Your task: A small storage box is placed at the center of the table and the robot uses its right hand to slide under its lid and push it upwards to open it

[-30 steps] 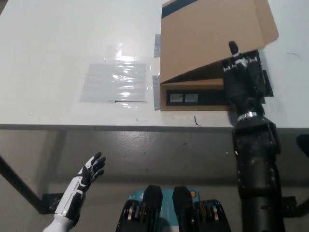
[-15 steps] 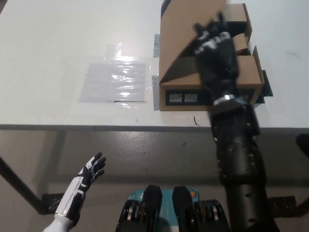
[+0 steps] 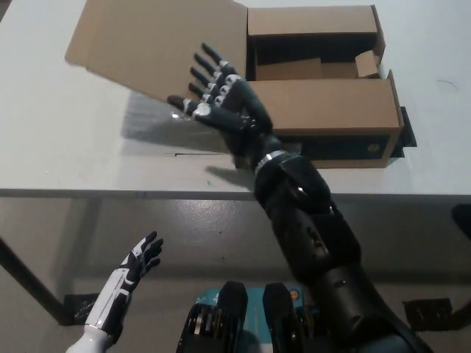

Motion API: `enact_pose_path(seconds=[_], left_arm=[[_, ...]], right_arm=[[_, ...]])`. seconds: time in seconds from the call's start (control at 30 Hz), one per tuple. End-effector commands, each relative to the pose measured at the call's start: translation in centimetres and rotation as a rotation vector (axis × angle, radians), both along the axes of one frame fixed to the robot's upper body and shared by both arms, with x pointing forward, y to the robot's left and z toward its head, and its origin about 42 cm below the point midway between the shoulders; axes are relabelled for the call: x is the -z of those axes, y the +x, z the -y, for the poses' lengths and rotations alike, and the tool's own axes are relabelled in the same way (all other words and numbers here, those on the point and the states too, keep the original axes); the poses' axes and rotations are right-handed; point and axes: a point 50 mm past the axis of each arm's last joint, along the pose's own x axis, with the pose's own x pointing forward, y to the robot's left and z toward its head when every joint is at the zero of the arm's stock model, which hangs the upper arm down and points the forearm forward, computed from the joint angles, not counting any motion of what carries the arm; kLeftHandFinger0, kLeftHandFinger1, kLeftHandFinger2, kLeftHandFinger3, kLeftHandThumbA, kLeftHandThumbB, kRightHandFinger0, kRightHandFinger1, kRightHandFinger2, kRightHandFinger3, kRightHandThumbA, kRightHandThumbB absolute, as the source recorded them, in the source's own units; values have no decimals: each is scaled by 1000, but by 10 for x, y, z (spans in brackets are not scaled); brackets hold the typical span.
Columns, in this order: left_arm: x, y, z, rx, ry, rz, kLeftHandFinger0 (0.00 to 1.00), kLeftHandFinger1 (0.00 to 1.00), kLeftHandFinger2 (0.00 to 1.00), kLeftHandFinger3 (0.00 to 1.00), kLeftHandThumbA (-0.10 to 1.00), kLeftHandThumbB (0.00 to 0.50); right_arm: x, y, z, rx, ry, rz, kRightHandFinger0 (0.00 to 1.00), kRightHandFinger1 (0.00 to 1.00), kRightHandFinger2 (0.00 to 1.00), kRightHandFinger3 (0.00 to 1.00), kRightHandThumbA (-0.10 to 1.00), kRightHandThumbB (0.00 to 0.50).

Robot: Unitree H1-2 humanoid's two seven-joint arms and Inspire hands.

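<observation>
Near the front edge of the desk point(image 3: 59, 154) the box point(image 3: 324, 110) sits open, its lid point(image 3: 158, 44) tipped left, pushed by the right hand point(image 3: 221, 103), fingers point(image 3: 210, 59) wide, while the left hand point(image 3: 140, 257) rests low, open.

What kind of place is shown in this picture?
Probably a lab or test workspace: a plain white table over a grey floor, with only a brown cardboard storage box, its lid open, set out on it.

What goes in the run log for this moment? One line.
lid: swung open left | box: open | right hand: open, over lid | left hand: resting low
</observation>
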Motion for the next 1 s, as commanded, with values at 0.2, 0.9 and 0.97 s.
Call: enact_pose_path(seconds=[0.2, 0.9, 0.97], left_arm=[[-17, 8, -4, 38, 23, 53, 1000, 1000, 1000, 1000, 1000, 379], [-19, 12, -4, 50, 24, 36, 1000, 1000, 1000, 1000, 1000, 378], [-19, 12, -4, 53, 22, 35, 1000, 1000, 1000, 1000, 1000, 369]], right_arm=[[-14, -7, -34, -91, -172, 191, 1000, 1000, 1000, 1000, 1000, 321], [-290, -156, 104, -98, 332, 970, 1000, 1000, 1000, 1000, 1000, 383], [-294, -177, 130, -100, 365, 1034, 1000, 1000, 1000, 1000, 1000, 368]])
